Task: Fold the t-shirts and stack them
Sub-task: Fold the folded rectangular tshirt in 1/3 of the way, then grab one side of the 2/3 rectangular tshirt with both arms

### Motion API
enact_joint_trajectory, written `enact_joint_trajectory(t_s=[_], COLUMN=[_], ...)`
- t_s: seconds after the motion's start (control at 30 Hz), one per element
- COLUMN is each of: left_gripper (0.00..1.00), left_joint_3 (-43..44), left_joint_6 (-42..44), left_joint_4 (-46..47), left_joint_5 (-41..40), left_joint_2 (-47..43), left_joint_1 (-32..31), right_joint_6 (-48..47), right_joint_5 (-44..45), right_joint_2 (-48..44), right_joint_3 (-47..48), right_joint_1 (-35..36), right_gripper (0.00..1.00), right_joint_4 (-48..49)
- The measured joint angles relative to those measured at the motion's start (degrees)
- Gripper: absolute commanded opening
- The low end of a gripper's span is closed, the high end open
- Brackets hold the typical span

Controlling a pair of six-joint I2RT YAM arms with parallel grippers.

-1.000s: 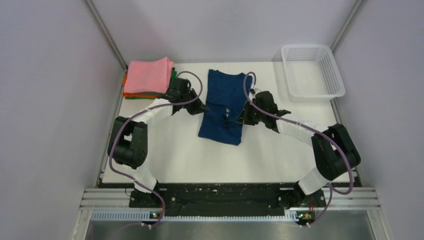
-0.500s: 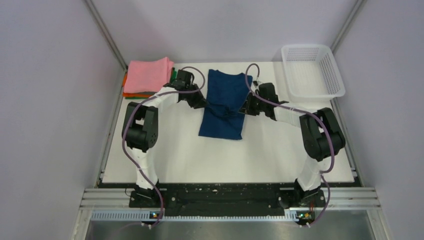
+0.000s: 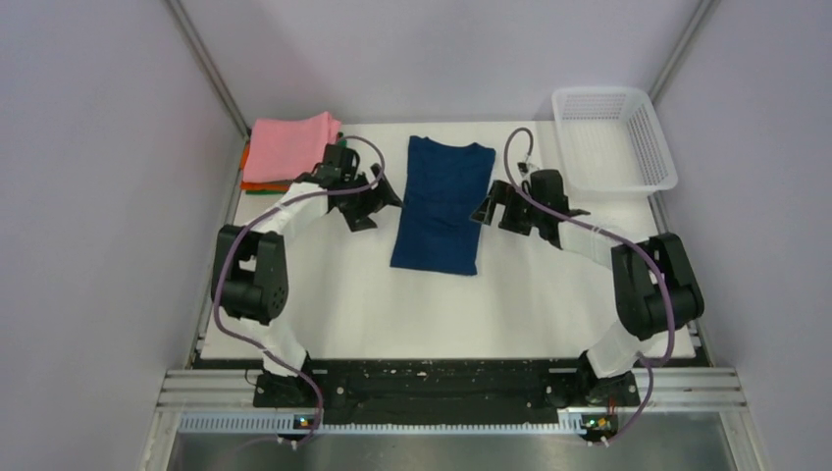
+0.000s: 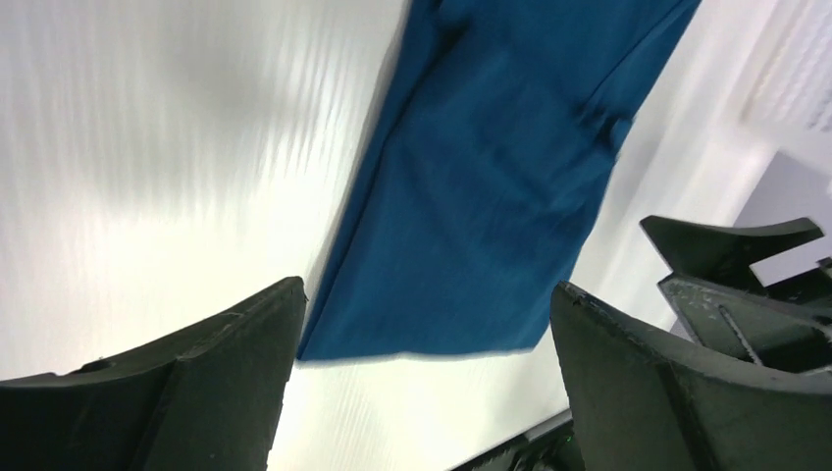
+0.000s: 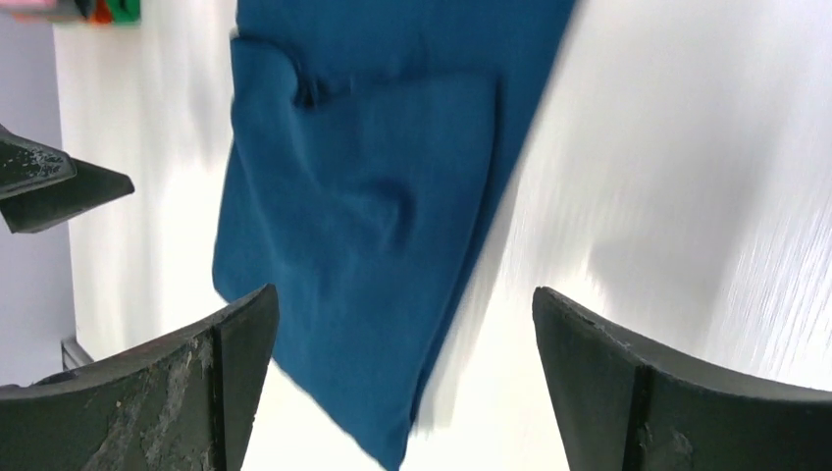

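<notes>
Left pincer [image 3: 376, 199] and right pincer [image 3: 488, 209] spread wide on either side of the navy t-shirt [image 3: 438, 206].
Stack of folded t-shirts [image 3: 291, 149], pink on top, at ten o'clock on the white surface [image 3: 442, 304]. Left pincer just off the navy t-shirt's nine-o'clock edge, jaws apart, gripping nothing. Navy t-shirt flat as a long narrow strip toward twelve o'clock. Right pincer at its three-o'clock edge, jaws apart, likewise empty. White mesh basket [image 3: 613, 137] at two o'clock.

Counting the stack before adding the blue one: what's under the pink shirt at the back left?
An orange edge and a green edge peek out beneath the pink shirt. Any other layers are covered.
</notes>
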Motion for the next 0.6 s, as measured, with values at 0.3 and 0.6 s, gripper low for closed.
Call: enact_joint_trajectory(t_s=[0.3, 0.6], left_gripper=[0.97, 0.77], left_joint_3=[-27.43, -33.24], left_joint_6=[-0.63, -2.99], left_joint_4=[2.38, 8.92], left_joint_5=[-0.72, 0.15], left_joint_2=[-17.0, -16.46], left_joint_1=[-3.02, -3.85], right_joint_6=[2.4, 10.27], right_joint_5=[1.84, 2.47], right_joint_2=[-14.86, -14.67], right_joint_3=[-19.28, -26.05], right_joint_1=[8.74, 11.19], right_gripper=[0.9, 0.52], right_joint_4=[0.09, 6.71])
